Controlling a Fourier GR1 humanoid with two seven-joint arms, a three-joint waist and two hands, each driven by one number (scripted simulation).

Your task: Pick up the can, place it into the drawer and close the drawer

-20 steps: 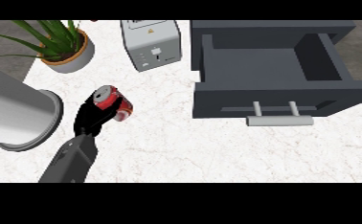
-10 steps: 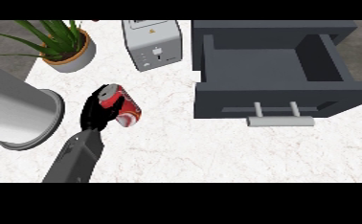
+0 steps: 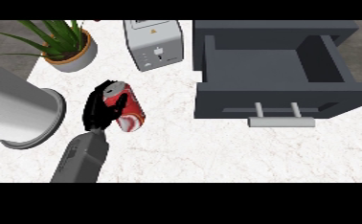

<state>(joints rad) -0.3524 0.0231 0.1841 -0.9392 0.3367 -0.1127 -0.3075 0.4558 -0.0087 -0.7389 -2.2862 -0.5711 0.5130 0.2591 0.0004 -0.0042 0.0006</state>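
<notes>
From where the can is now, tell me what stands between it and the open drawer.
Nothing visible. The left hand is curled round the can, and only bare counter lies between it and the open drawer. The toaster stands farther back, off that line.

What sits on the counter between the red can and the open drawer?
Nothing: in the head view, only bare white counter separates the can, held in the left hand, from the open drawer.

Left hand gripping a can

The left hand [image 3: 99, 109] is curling its black fingers round the can [image 3: 124, 107], thumb lying across its front, with the grey forearm [image 3: 80, 158] slanting down behind the hand toward the lower edge.
</notes>
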